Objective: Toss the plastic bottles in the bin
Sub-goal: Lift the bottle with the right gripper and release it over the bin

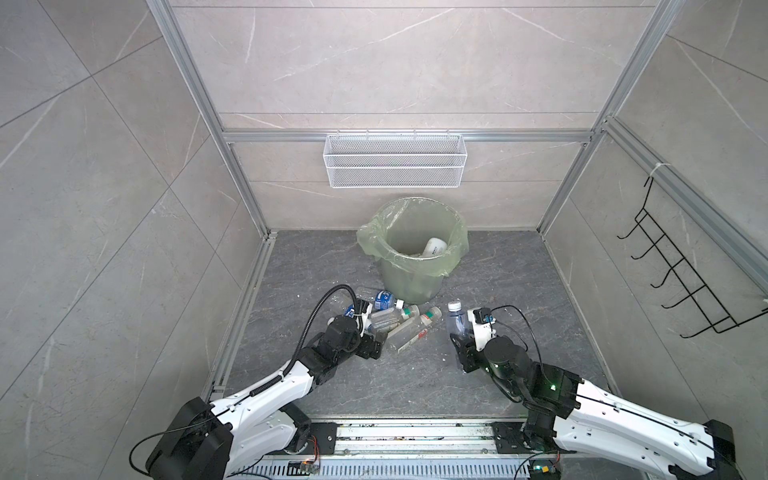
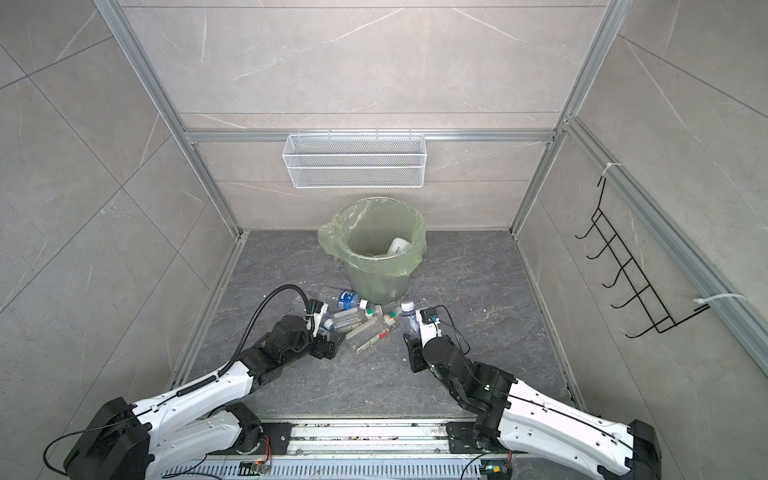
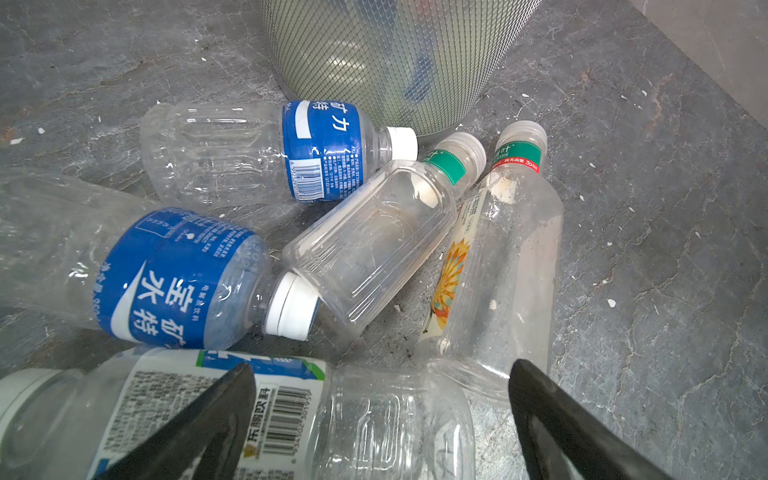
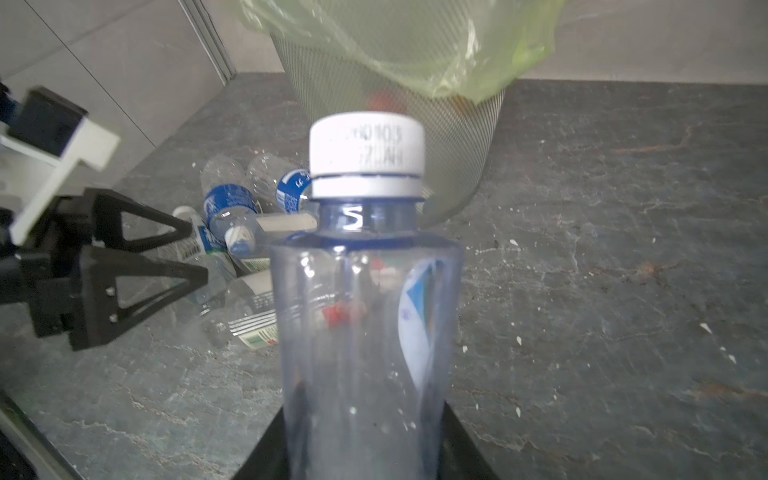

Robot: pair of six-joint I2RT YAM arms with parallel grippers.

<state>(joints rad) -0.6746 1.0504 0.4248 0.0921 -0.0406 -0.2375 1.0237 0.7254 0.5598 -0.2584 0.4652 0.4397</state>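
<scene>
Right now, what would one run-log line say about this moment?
left hand: open at bottle pile | right hand: shut on bluish bottle | bin: white bottle inside

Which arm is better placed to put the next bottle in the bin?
Right. The right gripper is shut on a blue-tinted bottle, cap toward the bin; the left gripper hangs open over the floor bottles, holding nothing.

Pale green bin (image 1: 409, 286), bag-lined, stood upright and held an opaque white bottle (image 1: 434, 247). Clear bottles (image 1: 397, 322) with blue or green labels lay heaped on their sides just before it. A blue-tinted, white-capped bottle (image 1: 455, 320) stood upright, gripped in the right claw (image 1: 457, 334).
</scene>
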